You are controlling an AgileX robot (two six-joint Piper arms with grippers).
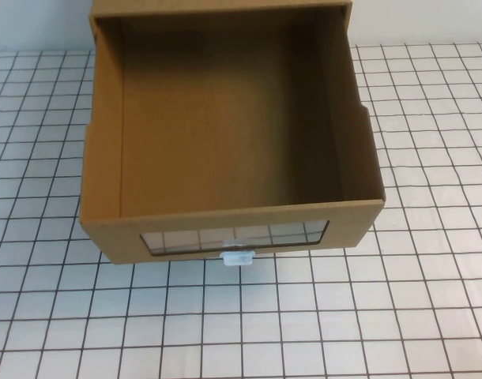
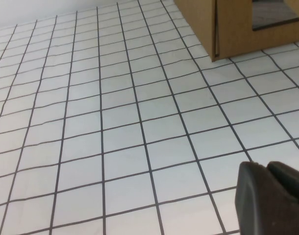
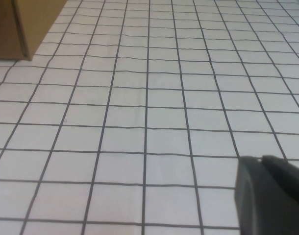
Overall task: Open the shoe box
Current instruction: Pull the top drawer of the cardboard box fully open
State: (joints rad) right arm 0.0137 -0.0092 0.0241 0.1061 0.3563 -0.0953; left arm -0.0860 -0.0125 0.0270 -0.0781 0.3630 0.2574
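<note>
The brown cardboard shoe box (image 1: 225, 142) sits open and empty at the far side of the gridded table (image 1: 399, 316). Its front wall shows a clear window (image 1: 233, 235) and a white tab (image 1: 238, 257).

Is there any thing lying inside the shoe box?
No, the open shoe box shows only bare cardboard inside; the left gripper and right gripper hang over the table, apart from it.

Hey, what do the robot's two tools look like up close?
Left tool, low over the gridded table: matte black, blocky, rounded tips. Right tool, also over the table: dark charcoal, smooth, same shape. No cables or markings show.
</note>
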